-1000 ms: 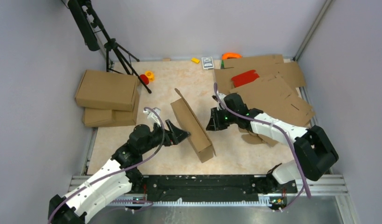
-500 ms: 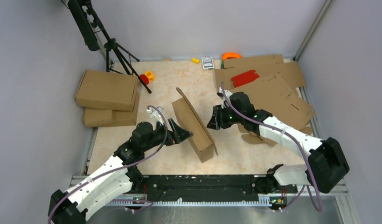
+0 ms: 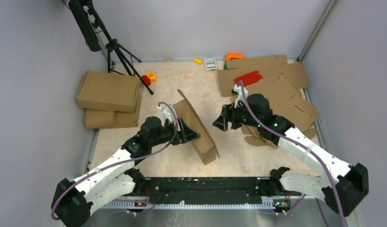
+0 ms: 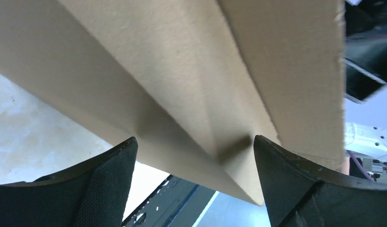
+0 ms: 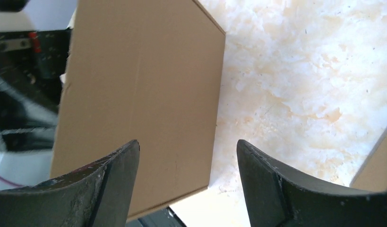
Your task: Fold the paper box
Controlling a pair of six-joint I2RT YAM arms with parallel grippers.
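**Letting go on the right, box standing on its edge**

The right hand [image 3: 219, 124] has opened over the last second and drawn back a little. It is now spread wide with nothing in it, and the broad face of the paper box [image 3: 196, 125] lies ahead, clear of it. The left hand [image 3: 190, 135] has moved in close to the opposite face and is also spread wide. The box's folded edge shows in its gap, but I see no pinch.

Judgement: the box stands unheld, so a fresh grip comes before any further fold.

The box sits mid-surface [image 3: 201, 80] between my two hands, standing on one long edge. Its long axis runs diagonally, with the far end toward the back-left and the near end toward my bases. One broad face points at each hand.
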